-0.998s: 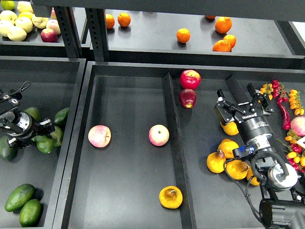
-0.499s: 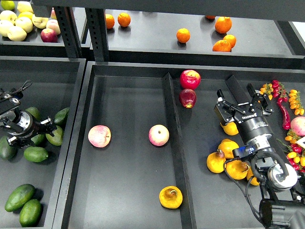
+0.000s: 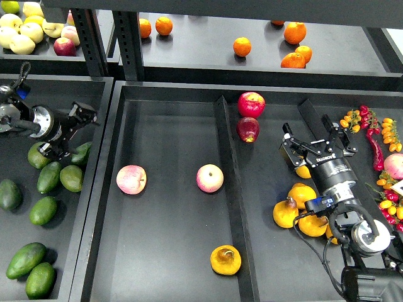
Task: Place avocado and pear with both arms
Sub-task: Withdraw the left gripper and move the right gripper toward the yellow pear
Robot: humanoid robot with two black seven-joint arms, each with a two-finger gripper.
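The pear, squat and yellow-orange with a brown blotch round its stem, lies in the middle tray, near that tray's front right corner and just left of the divider. Two pink apples sit further back in the same tray. The avocados lie loose in the tray to the left of the middle tray. The left claw hangs above them, near the wall shared with the middle tray. It holds nothing, and its fingers look parted. The right claw is right of the divider, over a heap of yellow pears. Its fingers are spread and empty. An avocado is likely firm and fairly heavy for its size. Its smooth skin may slip, so I would close across the widest part, short axis between the fingers. The avocados lie close together and a neighbour could roll when one is taken. A pear probably bruises more easily. I would take it across the broad lower body, away from the stem end, with light pressure.
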